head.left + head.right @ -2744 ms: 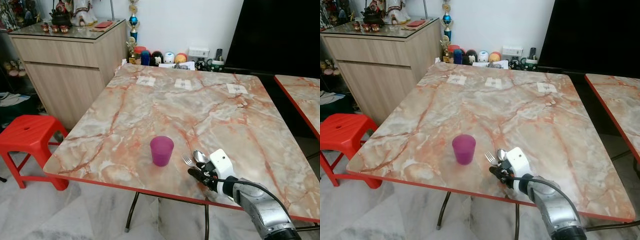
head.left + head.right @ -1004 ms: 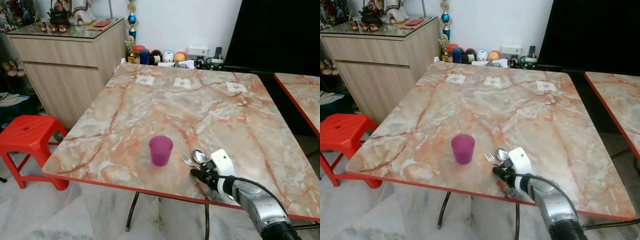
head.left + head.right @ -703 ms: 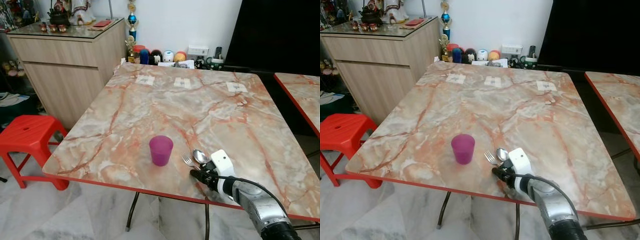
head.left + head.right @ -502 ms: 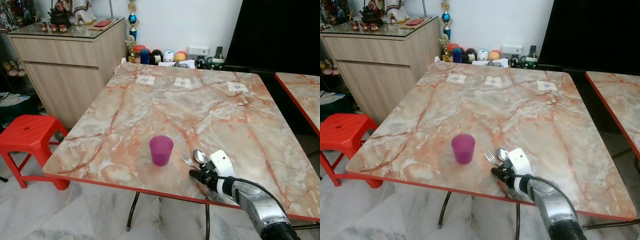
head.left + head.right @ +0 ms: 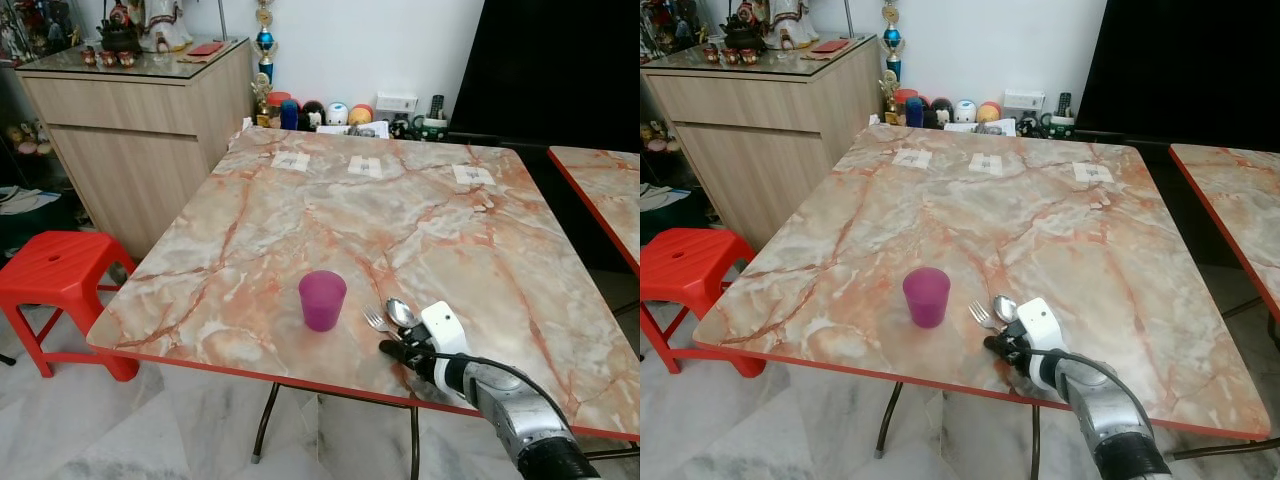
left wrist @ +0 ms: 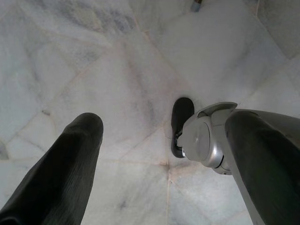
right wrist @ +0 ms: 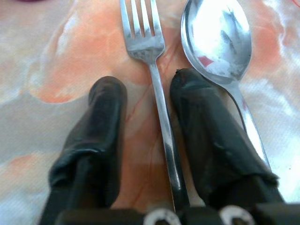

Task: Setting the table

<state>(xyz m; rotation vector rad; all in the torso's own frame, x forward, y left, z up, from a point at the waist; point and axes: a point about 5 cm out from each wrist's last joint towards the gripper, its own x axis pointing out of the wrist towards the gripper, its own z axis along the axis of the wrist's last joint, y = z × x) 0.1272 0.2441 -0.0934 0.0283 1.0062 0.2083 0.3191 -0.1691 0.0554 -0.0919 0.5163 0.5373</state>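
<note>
A purple cup (image 5: 322,299) stands upright near the front edge of the marble table (image 5: 330,215). Just right of it lie a fork (image 5: 375,321) and a spoon (image 5: 401,312), side by side, heads pointing away from me. My right gripper (image 5: 397,352) rests low on the tabletop at their handles. In the right wrist view the fork (image 7: 157,93) runs through the gap of the open right gripper (image 7: 149,82), and the spoon (image 7: 215,37) has its handle passing under one finger. My left gripper (image 6: 166,122) hangs open over the floor.
A red plastic stool (image 5: 55,265) stands left of the table, with a wooden cabinet (image 5: 130,130) behind it. A second marble table (image 5: 605,190) sits to the right. Small jars and figurines (image 5: 330,112) line the wall behind the table's far edge. White tags (image 5: 366,167) lie there.
</note>
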